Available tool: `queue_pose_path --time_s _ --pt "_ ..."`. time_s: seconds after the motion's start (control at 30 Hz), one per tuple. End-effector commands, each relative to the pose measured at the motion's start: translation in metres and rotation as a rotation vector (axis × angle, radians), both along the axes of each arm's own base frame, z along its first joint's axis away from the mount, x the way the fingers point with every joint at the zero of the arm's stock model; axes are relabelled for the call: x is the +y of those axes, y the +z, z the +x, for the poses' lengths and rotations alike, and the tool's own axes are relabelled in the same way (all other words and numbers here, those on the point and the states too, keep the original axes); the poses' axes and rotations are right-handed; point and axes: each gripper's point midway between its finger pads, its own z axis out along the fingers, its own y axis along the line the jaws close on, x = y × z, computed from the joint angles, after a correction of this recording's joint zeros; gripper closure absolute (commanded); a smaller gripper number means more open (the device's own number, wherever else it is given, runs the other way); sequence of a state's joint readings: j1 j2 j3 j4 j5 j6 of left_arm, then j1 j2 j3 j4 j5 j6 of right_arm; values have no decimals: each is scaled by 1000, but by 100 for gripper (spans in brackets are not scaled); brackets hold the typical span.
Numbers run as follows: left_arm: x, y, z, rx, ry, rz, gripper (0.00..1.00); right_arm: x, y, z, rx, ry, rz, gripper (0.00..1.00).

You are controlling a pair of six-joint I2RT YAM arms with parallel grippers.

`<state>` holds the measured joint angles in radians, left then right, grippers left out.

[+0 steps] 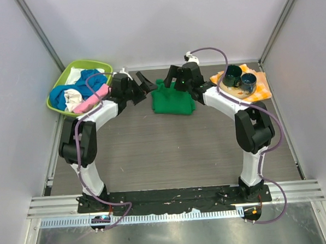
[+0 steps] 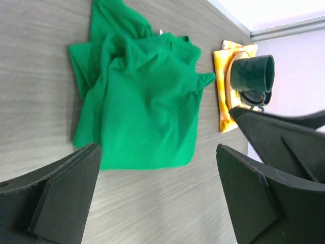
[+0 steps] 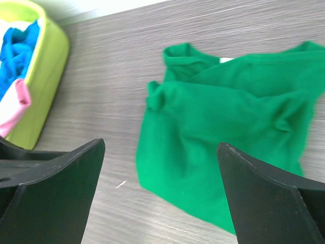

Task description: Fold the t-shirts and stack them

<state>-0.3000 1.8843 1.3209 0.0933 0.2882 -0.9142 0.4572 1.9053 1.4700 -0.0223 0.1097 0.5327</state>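
The green t-shirt (image 1: 172,101) lies roughly folded and wrinkled on the table at the back centre; it also shows in the left wrist view (image 2: 139,96) and the right wrist view (image 3: 228,147), where a bit of white tag shows at its neck. Blue, white and pink t-shirts (image 1: 79,92) are heaped in the lime-green basket (image 1: 102,65). My left gripper (image 1: 148,83) is open and empty, just left of the green shirt. My right gripper (image 1: 172,78) is open and empty, above the shirt's back edge.
A dark green cup and a dark blue cup stand on an orange-and-white checkered cloth (image 1: 258,89) at the back right. The basket sits at the back left against the wall; it shows in the right wrist view (image 3: 43,76). Grey walls enclose the table.
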Motion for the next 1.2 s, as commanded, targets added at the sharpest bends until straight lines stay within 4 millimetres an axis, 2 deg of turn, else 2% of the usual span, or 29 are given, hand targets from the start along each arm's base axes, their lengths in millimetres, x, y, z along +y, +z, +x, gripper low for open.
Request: queue_pose_path --time_s 0.0,0.1,0.13,0.17,0.2,0.23,0.3,0.43,0.47,0.53,0.57,0.63,0.67,0.7,0.73,0.77,0.8,0.83,0.87,0.9,0.93,0.97,1.0,1.03,1.07,1.1,1.13,1.17 --pt "14 12 -23 -55 50 -13 0 39 14 7 -20 134 97 1" --pt "21 1 -39 -39 61 -17 0 49 5 15 -27 166 106 1" --pt "22 -1 -42 -34 67 -26 0 55 -7 18 -16 182 120 1" --pt "25 -13 -49 -11 74 -22 0 58 -8 21 -20 190 126 1" --pt "25 -8 -52 -28 74 -31 0 61 -10 24 -28 197 138 1" --pt "26 -10 -55 -25 80 -36 0 64 -23 26 -10 200 143 1" --pt "30 -19 -64 -9 84 -32 0 66 -34 28 1 208 146 2" --pt "36 -25 -79 6 93 -24 0 65 -69 23 59 205 129 2" --pt "37 -33 -85 23 93 -17 0 62 -85 16 87 202 118 2" --pt "40 -35 -90 25 98 -15 0 58 -99 9 109 200 109 2" --pt "42 -40 -96 37 98 -11 0 54 -115 -4 147 200 98 2" --pt "44 -41 -101 39 101 -5 0 55 -126 -21 173 210 91 2" --pt "46 -43 -108 41 102 -2 0 50 -138 -39 205 214 73 2" --pt "48 -43 -111 43 103 -2 0 47 -143 -48 215 210 57 2" --pt "48 -44 -115 45 100 -4 0 54 -150 -65 229 231 40 2" --pt "50 -43 -123 45 99 -3 0 47 -170 -90 278 235 10 2" --pt "52 -44 -127 48 100 -4 0 49 -164 -101 269 243 11 2" --pt "53 -42 -131 42 101 -4 0 54 -167 -119 274 261 -1 2" --pt "55 -48 -139 58 99 -1 0 47 -185 -146 319 269 -27 2" --pt "56 -39 -144 39 99 -7 0 50 -174 -154 295 269 -10 2" --pt "57 -39 -148 37 97 -4 0 48 -175 -164 293 267 -22 2" --pt "58 -42 -155 48 94 3 0 47 -186 -191 322 290 -49 2" --pt "59 -34 -161 34 91 1 0 48 -184 -202 323 302 -50 2" --pt "59 -34 -166 35 84 8 0 48 -172 -205 292 278 -48 2" --pt "61 -34 -172 36 85 14 0 48 -175 -226 303 299 -62 2" --pt "61 -21 -177 3 83 0 0 48 -172 -235 302 306 -72 2" --pt "59 -20 -185 9 72 5 0 50 -154 -238 264 300 -63 2" --pt "59 -16 -188 1 73 7 0 52 -147 -246 234 292 -90 2"
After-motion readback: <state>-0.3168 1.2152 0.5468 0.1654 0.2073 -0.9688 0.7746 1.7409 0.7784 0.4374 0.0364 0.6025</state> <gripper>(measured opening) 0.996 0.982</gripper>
